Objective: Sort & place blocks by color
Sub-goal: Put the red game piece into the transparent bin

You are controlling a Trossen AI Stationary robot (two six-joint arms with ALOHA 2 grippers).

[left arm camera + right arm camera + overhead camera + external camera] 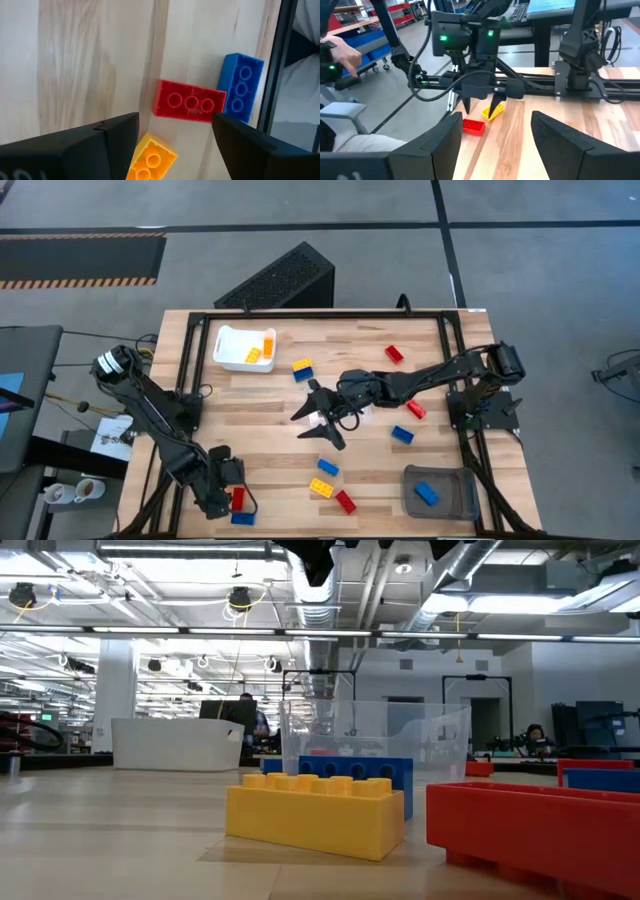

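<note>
1. Blocks near the left gripper: red block (189, 102) lies flat on the table (270, 395), blue block (241, 88) touching its end, yellow block (152, 159) just beside, between the left gripper's fingers.
2. Left gripper (232, 498) sits at the table's near-left corner, jaws apart, gripping nothing; the yellow block looks loose on the wood.
3. Other blocks are scattered mid-table; white tray (243, 348) has yellow ones, grey tray (440, 492) a blue one.
4. Right gripper (320, 420) hovers mid-table, jaws wide, empty.
5. Step looks like a pick or release at the corner cluster; cannot tell which.
6. To do it well: pick one block, centre the jaws across its short sides, descend straight, don't nudge the neighbours.
7. Risk: red and blue touch, so a finger could clip both.
</note>
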